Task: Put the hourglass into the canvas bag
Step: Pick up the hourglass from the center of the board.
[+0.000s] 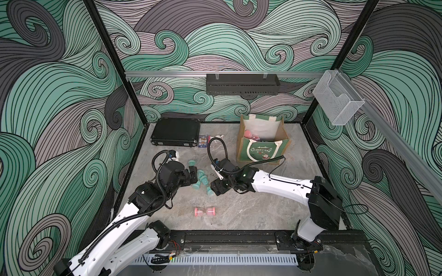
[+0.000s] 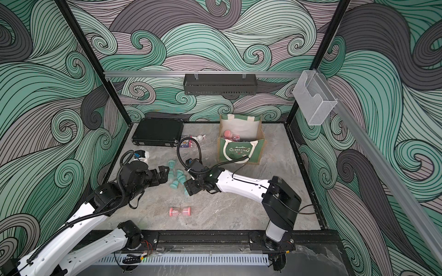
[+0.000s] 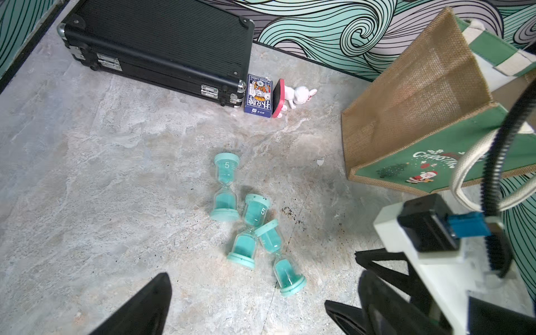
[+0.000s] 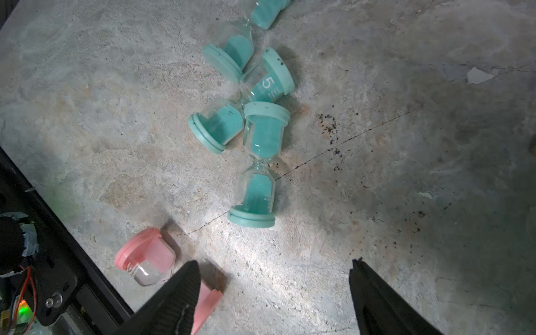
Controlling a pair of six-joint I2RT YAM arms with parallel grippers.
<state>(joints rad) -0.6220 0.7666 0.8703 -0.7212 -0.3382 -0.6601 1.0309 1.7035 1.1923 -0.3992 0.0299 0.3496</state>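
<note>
Progress partial: pink hourglass shapes [image 1: 250,135] show inside the boxy green-fronted canvas bag [image 1: 260,150], far right. Three teal plastic hourglasses [image 1: 202,178] and one pink hourglass [image 1: 205,211] lie on the grey marbled worktop [image 1: 251,210]. Flanking the teal cluster, left pincer [image 1: 194,176] and right pincer [image 4: 272,262] stand released, empty.
</note>
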